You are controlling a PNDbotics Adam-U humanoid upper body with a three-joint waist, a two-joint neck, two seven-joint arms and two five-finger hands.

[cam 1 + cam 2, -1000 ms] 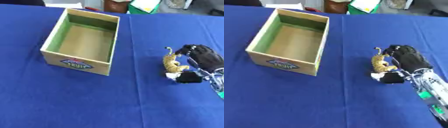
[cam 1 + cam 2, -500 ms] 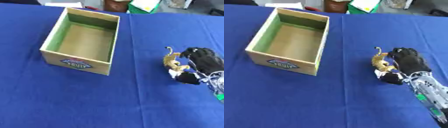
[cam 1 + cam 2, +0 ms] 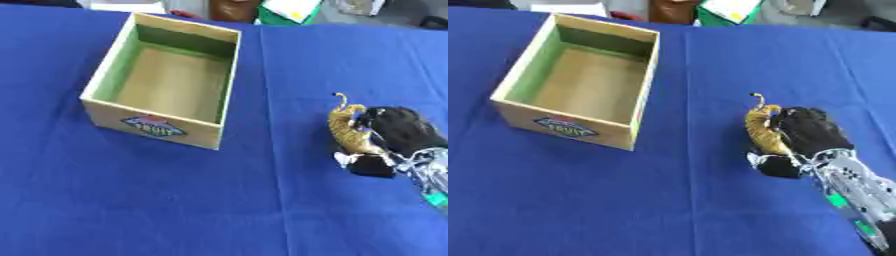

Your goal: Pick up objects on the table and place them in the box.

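A small yellow-brown toy tiger [image 3: 347,129] with a curled tail lies on the blue tablecloth at the right. My right hand [image 3: 808,134] comes in from the lower right, and its black fingers curl round the tiger from its right side with the thumb below. An open wooden box [image 3: 169,80] with a green inner wall and a fruit label on its front stands at the upper left, with nothing visible inside. My left hand shows in neither view.
The blue cloth [image 3: 175,200] covers the whole table, with a crease running down its middle. Beyond the far edge sit a brown object [image 3: 230,8] and green and white items [image 3: 289,10].
My right hand has closed further round the tiger and stayed at about the same spot. The box has not moved.
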